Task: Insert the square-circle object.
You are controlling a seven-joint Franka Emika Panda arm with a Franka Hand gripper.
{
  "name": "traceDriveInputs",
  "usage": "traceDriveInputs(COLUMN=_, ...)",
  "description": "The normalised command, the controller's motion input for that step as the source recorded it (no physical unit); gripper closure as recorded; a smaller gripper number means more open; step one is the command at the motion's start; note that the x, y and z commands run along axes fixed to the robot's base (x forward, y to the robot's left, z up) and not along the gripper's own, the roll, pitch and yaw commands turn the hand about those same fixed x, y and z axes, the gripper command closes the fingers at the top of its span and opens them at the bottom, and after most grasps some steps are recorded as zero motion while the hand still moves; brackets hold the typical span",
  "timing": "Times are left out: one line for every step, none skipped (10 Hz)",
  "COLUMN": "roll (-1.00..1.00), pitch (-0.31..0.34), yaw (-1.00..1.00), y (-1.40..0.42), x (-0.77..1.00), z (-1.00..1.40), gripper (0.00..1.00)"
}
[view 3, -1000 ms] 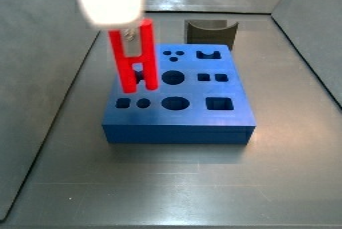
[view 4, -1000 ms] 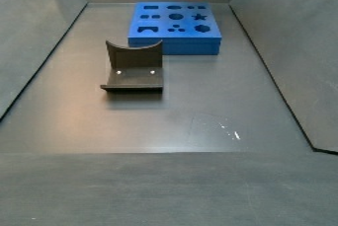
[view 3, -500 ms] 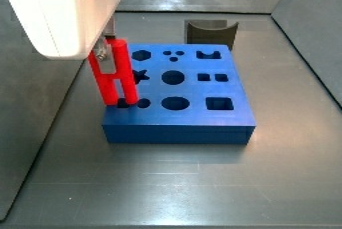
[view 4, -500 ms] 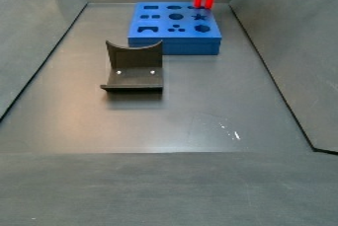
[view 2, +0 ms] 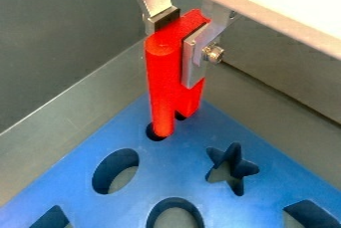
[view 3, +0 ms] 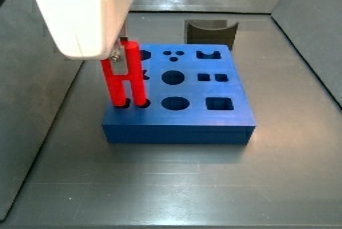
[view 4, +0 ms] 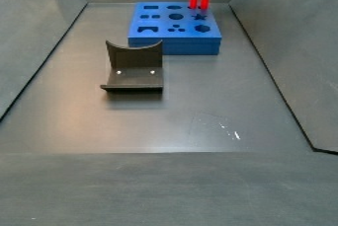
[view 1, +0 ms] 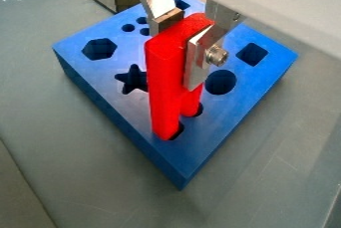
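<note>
While gripper (view 1: 182,35) clenches upright square-circle object (view 1: 170,78) | peg's foot enters corner hole of blue block (view 1: 100,68)

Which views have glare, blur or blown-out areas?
In a side view the arm housing above the hand is blown-out white over the bright red plastic peg; in a side view, a small glare fleck marks the grey metal floor; both wrist views look sharp.
</note>
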Motion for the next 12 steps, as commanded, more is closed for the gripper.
traceDriveInputs(roll=0.06, pitch=0.069, yaw=0.05, y=-0.14, x=0.22, z=-0.38, gripper=1.00)
traceDriveInputs(roll=0.06, pitch=0.044, yaw=0.07, y=-0.15, x=0.16, z=-0.37, gripper=1.00)
traceDriveInputs(roll=0.08, pitch=0.040, yaw=0.08, y=-0.07, x=0.17, z=-0.45, gripper=1.00)
traceDriveInputs(roll=0.04, pitch=0.060, yaw=0.00, y=0.00, x=0.18, z=-0.58, gripper=1.00)
traceDriveInputs(roll=0.08, pitch=0.037, yaw=0.00, y=0.00, x=0.09, z=-0.73, gripper=1.00)
traceDriveInputs(roll=0.21, pitch=0.014, yaw=0.00, y=0.00, x=0.04, z=-0.80, gripper=1.00)
traceDriveInputs(roll=0.25, pitch=0.024, yaw=-0.07, y=0.00, x=0.09, z=-0.82, gripper=1.00)
traceDriveInputs(roll=0.21, pitch=0.020, yaw=-0.13, y=0.00, x=0.12, z=-0.91, gripper=1.00)
traceDriveInputs(roll=0.16, pitch=0.000, yaw=-0.12, y=0.00, x=0.09, z=-1.00, gripper=1.00)
traceDriveInputs(roll=0.13, pitch=0.000, yaw=-0.13, y=0.00, x=0.05, z=-1.00, gripper=1.00)
traceDriveInputs(roll=0.12, pitch=0.000, yaw=-0.12, y=0.00, x=0.04, z=-1.00, gripper=1.00)
traceDriveInputs(roll=0.12, pitch=-0.003, yaw=-0.10, y=0.00, x=0.01, z=-1.00, gripper=1.00)
